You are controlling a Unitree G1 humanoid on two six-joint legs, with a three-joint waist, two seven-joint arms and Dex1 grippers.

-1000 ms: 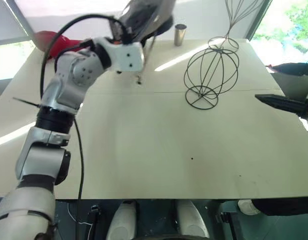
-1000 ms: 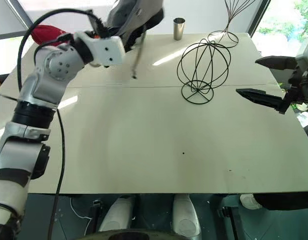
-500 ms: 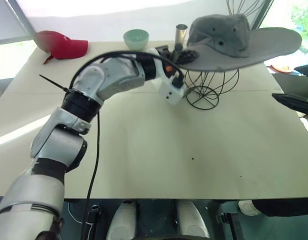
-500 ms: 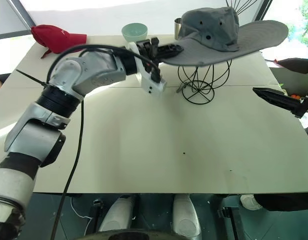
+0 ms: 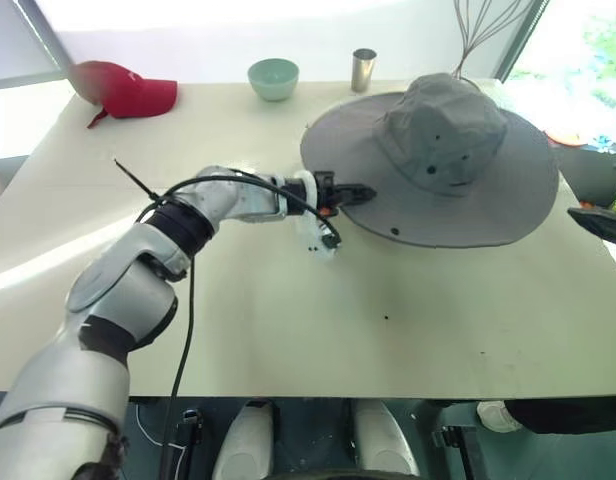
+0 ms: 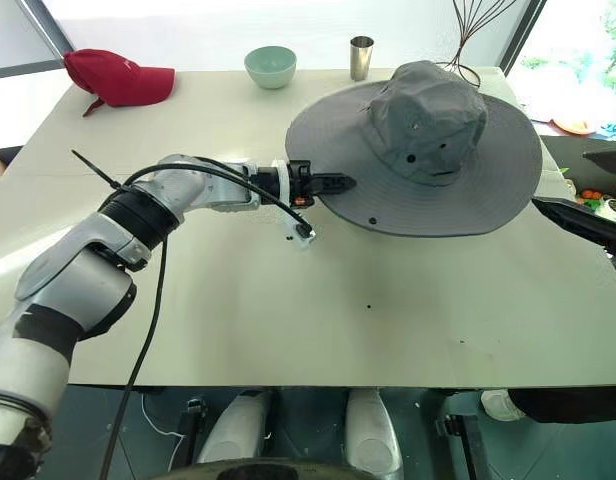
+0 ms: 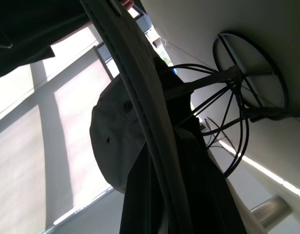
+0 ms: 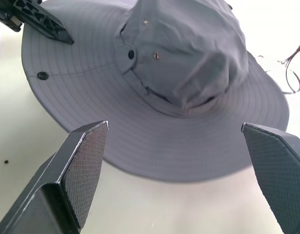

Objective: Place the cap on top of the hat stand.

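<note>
The large grey fabric sun hat [image 6: 418,150], soft-crowned with a wide floppy brim and small eyelets, is sitting draped over the thin dark wire globe stand [image 7: 247,105], right of centre toward the far side of the pale smooth counter [image 6: 288,320]. The placing looks nearly done; letting go and drawing clear is what seems left. The left tool [image 6: 333,184] is pinching the brim's left edge, closed on it. The right tool [image 8: 184,165] is hanging spread wide and empty, near the hat's right side.
</note>
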